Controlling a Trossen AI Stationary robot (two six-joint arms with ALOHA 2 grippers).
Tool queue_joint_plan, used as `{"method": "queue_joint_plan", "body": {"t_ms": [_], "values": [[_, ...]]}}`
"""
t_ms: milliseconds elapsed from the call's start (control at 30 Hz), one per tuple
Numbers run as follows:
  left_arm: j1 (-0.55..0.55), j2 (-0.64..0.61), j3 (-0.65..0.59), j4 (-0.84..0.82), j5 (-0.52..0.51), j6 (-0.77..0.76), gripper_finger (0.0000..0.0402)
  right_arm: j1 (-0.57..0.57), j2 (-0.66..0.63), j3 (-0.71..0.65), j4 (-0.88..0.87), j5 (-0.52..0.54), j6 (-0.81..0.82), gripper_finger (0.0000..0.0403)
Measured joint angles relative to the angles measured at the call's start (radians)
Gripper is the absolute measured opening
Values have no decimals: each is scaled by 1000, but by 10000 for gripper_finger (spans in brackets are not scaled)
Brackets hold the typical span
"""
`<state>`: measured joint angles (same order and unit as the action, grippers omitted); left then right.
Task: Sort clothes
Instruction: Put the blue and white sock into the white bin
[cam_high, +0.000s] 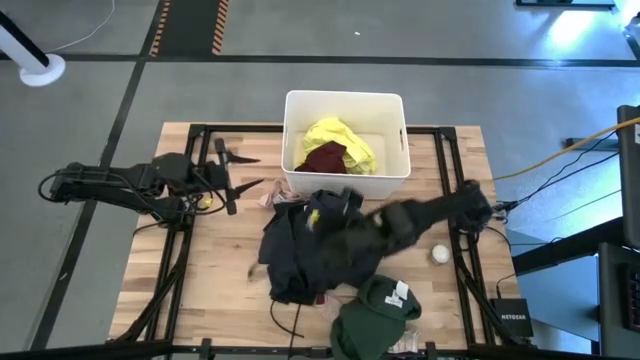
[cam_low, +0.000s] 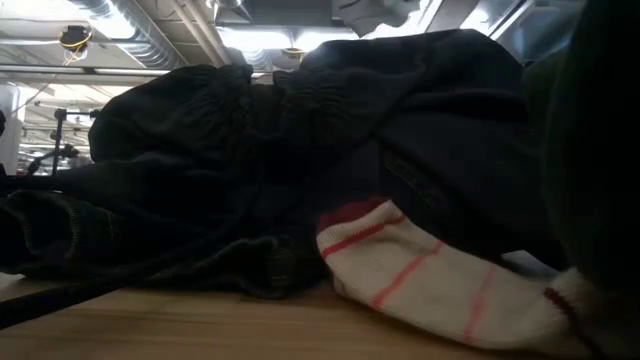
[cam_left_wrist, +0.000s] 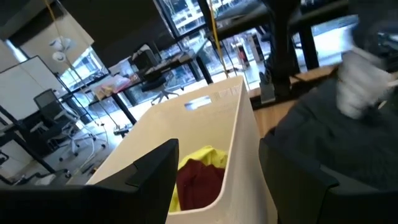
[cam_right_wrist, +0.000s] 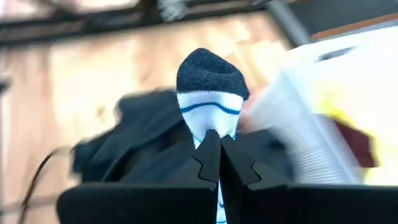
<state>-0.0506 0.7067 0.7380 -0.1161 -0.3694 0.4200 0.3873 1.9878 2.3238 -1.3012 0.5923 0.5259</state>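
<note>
Right wrist view: right pincer pinching sock.

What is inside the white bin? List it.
In the bin lie a yellow garment and a maroon one resting on it; the left wrist view shows the same pair. Whatever lies beneath them is covered, so I cannot tell.

We see a worktop of pale, matt wooden planks framed by dark metal bars. The white bin at its far edge looks like smooth plastic with a slight sheen. The dark clothes are soft matt cloth, ribbed in places. The sock in the right tool is fine knit.
</note>
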Motion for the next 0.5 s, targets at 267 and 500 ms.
{"method": "queue_joint_plan", "body": {"t_ms": [267,500], "values": [[0,0,0,-4,1,-2,219,-140,-115,0,1,282,26,5],[0,0,0,-7,3,-13,219,-293,-129,0,-23,350,25,5]]}}
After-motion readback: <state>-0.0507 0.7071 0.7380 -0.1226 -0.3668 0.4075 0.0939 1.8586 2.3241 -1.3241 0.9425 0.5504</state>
